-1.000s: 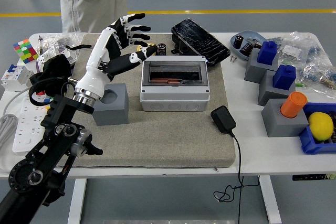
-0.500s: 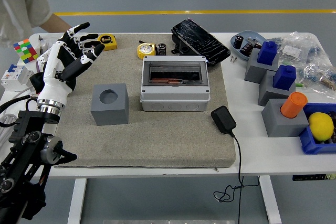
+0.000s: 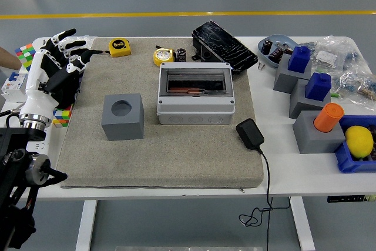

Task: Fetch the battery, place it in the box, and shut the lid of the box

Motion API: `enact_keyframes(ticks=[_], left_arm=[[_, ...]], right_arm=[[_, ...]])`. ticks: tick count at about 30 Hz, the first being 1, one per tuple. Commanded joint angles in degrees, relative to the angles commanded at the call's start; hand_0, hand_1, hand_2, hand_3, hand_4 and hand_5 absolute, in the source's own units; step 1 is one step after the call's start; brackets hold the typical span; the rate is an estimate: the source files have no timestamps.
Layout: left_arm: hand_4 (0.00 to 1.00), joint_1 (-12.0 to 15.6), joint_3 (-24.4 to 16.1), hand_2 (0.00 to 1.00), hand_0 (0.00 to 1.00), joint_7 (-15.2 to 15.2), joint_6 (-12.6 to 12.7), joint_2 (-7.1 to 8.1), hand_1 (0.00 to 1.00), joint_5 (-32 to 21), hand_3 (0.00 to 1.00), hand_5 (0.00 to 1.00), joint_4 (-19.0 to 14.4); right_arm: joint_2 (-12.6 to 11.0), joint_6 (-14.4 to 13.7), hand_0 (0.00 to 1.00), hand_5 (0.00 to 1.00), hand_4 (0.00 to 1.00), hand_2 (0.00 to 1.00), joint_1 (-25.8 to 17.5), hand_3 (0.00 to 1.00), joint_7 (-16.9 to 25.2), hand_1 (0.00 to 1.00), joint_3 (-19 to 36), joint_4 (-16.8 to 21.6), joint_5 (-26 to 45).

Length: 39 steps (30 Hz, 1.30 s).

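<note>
The grey plastic box point(image 3: 195, 93) stands in the middle of the beige mat point(image 3: 158, 157). Its clear lid lies flat over the top, and a reddish object point(image 3: 192, 92) shows through it. A small dark cylinder point(image 3: 181, 54), like a battery, stands behind the box beside a yellow tape measure point(image 3: 164, 57). My left hand point(image 3: 69, 48) is at the mat's far left edge, well away from the box, with its fingers spread and holding nothing. My right arm is out of view.
A grey block with a round hole point(image 3: 122, 116) stands left of the box. A black adapter point(image 3: 249, 133) with its cable lies to the box's right. A cracked black device point(image 3: 223, 45) lies behind. Grey blocks, blue pieces and a lemon bin point(image 3: 355, 145) crowd the right. A cube point(image 3: 24, 55) lies far left.
My left hand has drawn back from beside the box to the left edge of the table. The person at the far side has moved almost out of view to the left.
</note>
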Motion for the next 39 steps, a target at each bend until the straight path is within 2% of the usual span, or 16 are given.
enact_keyframes(ticks=[6, 9, 12, 13, 14, 20, 24, 29, 39], left_arm=[[0.998, 1.5, -0.8, 0.606, 0.434, -0.3, -1.2, 0.43, 0.579, 0.3, 0.707, 0.263, 2.3], [0.998, 2.9, -1.1, 0.605, 0.439, 0.1, -2.8, 1.09, 0.583, 1.8, 0.698, 0.264, 3.9], [0.998, 4.2, -2.3, 0.605, 0.439, 0.0, -3.1, 1.45, 0.583, 3.3, 0.698, 0.264, 4.8], [0.998, 4.5, -2.8, 0.605, 0.439, 0.0, -3.1, 1.53, 0.583, 3.4, 0.698, 0.264, 4.8], [0.998, 4.7, -3.1, 0.608, 0.585, -0.1, -3.1, 1.59, 0.595, 3.5, 0.678, 0.266, 4.8], [0.998, 4.9, -4.2, 0.61, 0.585, 0.1, -3.1, 1.42, 0.596, 4.6, 0.667, 0.273, 4.1], [0.998, 5.1, -4.4, 0.61, 0.585, 0.3, -3.1, 0.97, 0.596, 4.9, 0.667, 0.273, 3.9], [0.998, 5.2, -4.5, 0.607, 0.579, 0.6, -3.2, 0.67, 0.595, 5.1, 0.66, 0.279, 3.5], [0.998, 5.4, -4.0, 0.604, 0.55, 1.5, -3.4, 0.98, 0.595, 5.1, 0.643, 0.286, 2.0]], right_arm=[[0.6, -0.1, 0.74, 0.547, 0.998, 0.708, -1.0, 0.702, -0.1, 0.705, 1.9, 0.0, -1.4], [1.4, -0.2, 0.74, 0.548, 0.998, 0.708, -1.6, 0.703, -0.2, 0.705, 2.7, 0.0, -2.1], [2.1, -0.3, 0.74, 0.548, 0.998, 0.708, -1.5, 0.703, 0.0, 0.705, 2.9, 0.0, -2.0], [2.2, -0.2, 0.74, 0.548, 0.998, 0.708, -1.5, 0.703, 0.4, 0.705, 2.1, 0.0, -1.3], [2.3, -0.1, 0.741, 0.548, 0.998, 0.708, -1.5, 0.702, 0.8, 0.705, 1.4, 0.0, -0.7], [3.3, -0.4, 0.74, 0.549, 0.998, 0.708, -1.2, 0.702, -0.9, 0.705, 3.9, 0.0, -4.0], [3.0, -0.3, 0.74, 0.549, 0.998, 0.708, -1.1, 0.702, -1.1, 0.705, 2.7, 0.0, -3.9], [3.0, -0.4, 0.741, 0.549, 0.998, 0.708, -1.0, 0.703, -2.0, 0.705, 4.3, 0.0, -5.7], [3.4, -0.3, 0.741, 0.549, 0.998, 0.708, -0.6, 0.704, -2.1, 0.705, 3.0, 0.0, -5.4]])
